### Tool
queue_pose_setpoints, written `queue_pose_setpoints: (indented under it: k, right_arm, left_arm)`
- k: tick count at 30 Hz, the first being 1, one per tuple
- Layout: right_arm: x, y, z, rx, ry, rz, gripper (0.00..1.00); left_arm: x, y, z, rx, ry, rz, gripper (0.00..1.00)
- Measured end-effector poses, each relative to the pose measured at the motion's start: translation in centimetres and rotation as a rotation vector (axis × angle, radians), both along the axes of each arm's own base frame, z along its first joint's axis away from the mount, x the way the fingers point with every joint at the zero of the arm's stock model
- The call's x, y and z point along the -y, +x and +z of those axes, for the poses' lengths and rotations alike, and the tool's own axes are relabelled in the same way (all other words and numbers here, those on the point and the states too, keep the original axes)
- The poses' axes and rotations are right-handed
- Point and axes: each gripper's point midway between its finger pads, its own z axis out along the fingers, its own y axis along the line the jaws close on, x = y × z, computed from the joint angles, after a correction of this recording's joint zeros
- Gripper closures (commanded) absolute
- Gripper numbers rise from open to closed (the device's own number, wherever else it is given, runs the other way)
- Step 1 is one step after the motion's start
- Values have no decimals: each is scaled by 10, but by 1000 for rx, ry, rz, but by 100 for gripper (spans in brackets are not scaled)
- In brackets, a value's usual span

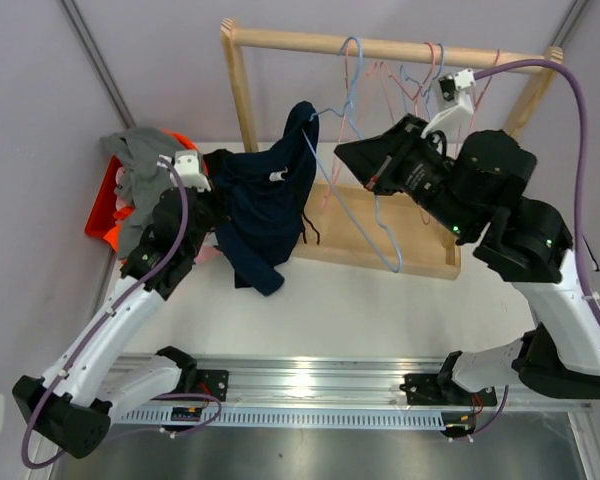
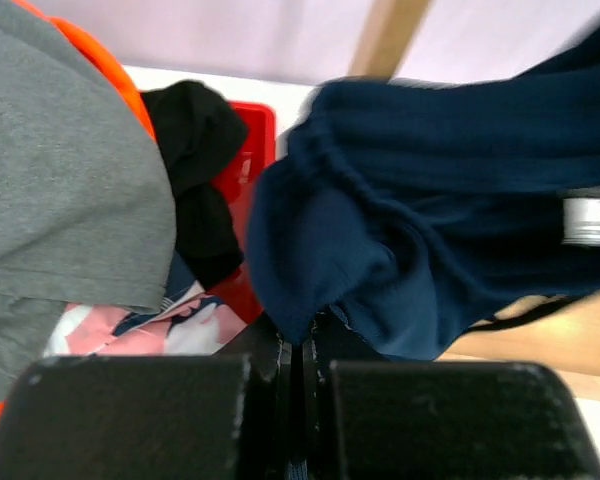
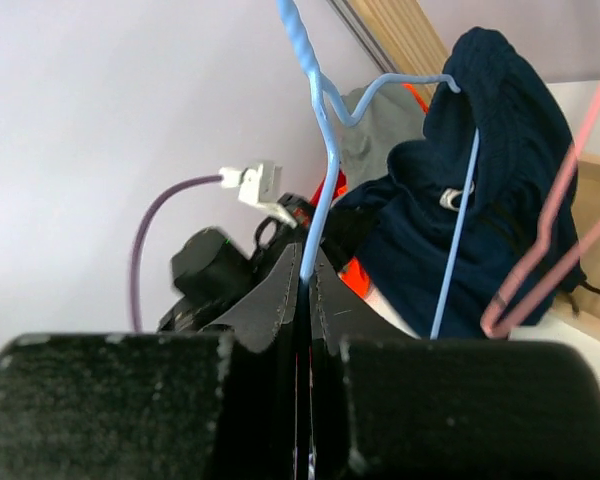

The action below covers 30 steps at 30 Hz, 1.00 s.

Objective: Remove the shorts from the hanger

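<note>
I see my left gripper (image 2: 300, 345) squeezed tight on a fold of the navy shorts (image 1: 265, 205), right at the left edge of the cloth. The navy shorts hang off one end of the blue hanger (image 3: 325, 170), and the rest of the cloth droops down over the table. My right gripper (image 3: 305, 285) is pinched on the thin wire of the blue hanger, with its fingers pressed close on both sides. The hook of the blue hanger sits on the top bar of the wooden rack (image 1: 380, 47). To the left lies a pile with the grey shorts (image 2: 70, 180), the orange shorts (image 1: 102, 215), the black shorts (image 2: 195, 160) and the pink patterned shorts (image 2: 130, 325).
</note>
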Motion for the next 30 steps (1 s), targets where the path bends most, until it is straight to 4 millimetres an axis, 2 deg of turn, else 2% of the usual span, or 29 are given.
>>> queue_pose_setpoints:
  k: [2, 4, 7, 9, 10, 14, 16, 18, 20, 22, 26, 30]
  right_arm:
    - [9, -8, -1, -25, 17, 5, 100]
    - [15, -15, -17, -66, 18, 17, 100]
    - [19, -23, -68, -161, -25, 28, 100]
    - [15, -24, -102, -228, -70, 36, 100]
    - [8, -23, -121, -264, -97, 40, 100]
    - [-21, -10, -168, -344, -189, 52, 100]
    - [-32, -5, -184, -370, -225, 57, 100]
    - [-38, -3, -191, -382, -240, 63, 100]
    - [-39, -4, -188, -382, -237, 71, 100]
    - [-39, -6, -175, -368, -216, 79, 100]
    - [-34, -13, -123, -299, -124, 104, 100]
    - [-20, -21, -62, -203, -34, 114, 100]
  left_arm:
    - [-4, 8, -3, -24, 3, 0, 100]
    - [-2, 11, -3, -36, -2, -20, 100]
    - [5, 8, 12, -13, -29, -69, 100]
    - [13, 3, 32, 22, -69, -116, 100]
    - [18, -2, 44, 44, -99, -147, 100]
    - [40, -35, 77, 112, -232, -297, 100]
    - [46, -53, 83, 127, -267, -349, 100]
    - [45, -71, 80, 135, -271, -370, 100]
    - [33, -79, 73, 120, -243, -328, 100]
    - [13, -77, 65, 109, -184, -233, 100]
    - [-14, -64, 43, 46, -79, -93, 100]
    - [-29, -56, 22, -13, -27, -17, 100]
